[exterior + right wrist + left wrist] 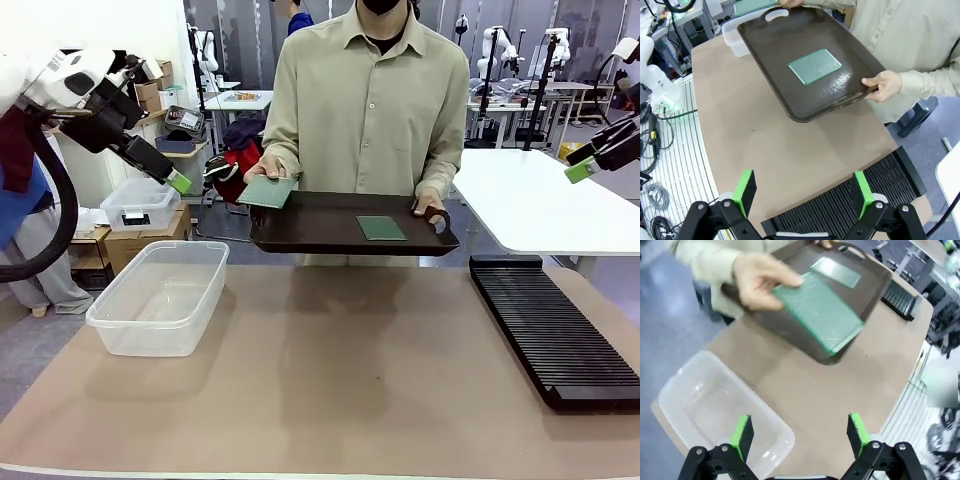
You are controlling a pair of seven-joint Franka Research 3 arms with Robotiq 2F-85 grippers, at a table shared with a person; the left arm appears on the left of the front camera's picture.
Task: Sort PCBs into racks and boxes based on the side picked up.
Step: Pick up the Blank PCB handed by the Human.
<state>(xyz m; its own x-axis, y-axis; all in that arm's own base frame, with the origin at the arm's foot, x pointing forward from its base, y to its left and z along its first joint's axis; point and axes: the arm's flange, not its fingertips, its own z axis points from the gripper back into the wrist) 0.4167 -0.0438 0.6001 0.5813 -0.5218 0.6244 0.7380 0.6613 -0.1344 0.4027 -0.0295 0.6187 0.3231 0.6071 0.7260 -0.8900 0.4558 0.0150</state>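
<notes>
Tray: dark brown tray (300, 243), held by a person over the table's (330, 400) far edge, one hand (428, 205) on its right short end.
Flat PCB (815, 66): lies just right of the tray's middle, clear of every rim, long axis parallel to the tray's short ends.
Lifted PCB (820, 312): above the tray's left end, pinched at one short end by the other hand (757, 285), tilted.
Tub (150, 335): left of the tray, nearer the robot.
Rack (555, 330): right of the tray.
Open room: bare tabletop in front of the tray.
Left gripper (800, 432): released, fingers wide, above the tub.
Right gripper (804, 192): released, empty, above the rack.
</notes>
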